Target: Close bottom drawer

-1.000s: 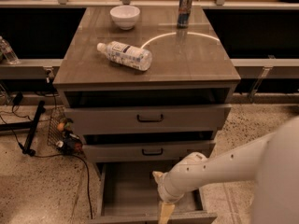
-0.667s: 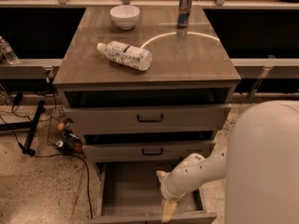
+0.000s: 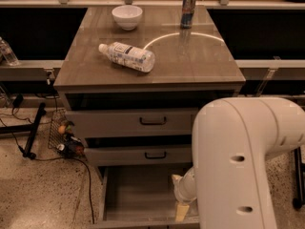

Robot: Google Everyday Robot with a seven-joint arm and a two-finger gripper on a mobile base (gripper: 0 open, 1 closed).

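The bottom drawer (image 3: 136, 194) stands pulled out at the foot of the grey wood-grain cabinet, its long grey tray empty; its front panel runs along the frame's lower edge and its handle is out of view. Above it sit the mid drawer (image 3: 138, 155) and the top drawer (image 3: 131, 122), each with a black bar handle. My gripper (image 3: 181, 212) hangs over the tray's right front corner, close to the front panel. My white arm (image 3: 238, 166) covers the cabinet's right side.
On the cabinet top (image 3: 190, 63) lie a plastic bottle (image 3: 127, 57) on its side, a white bowl (image 3: 127, 16) and a can (image 3: 188, 4) at the back. A wire basket (image 3: 64, 135), cables and a black stand leg (image 3: 33, 130) sit on the floor at left.
My arm has swung in front of the camera, now covering the right side. The gripper stays over the drawer's right front corner. The drawer has not visibly moved.
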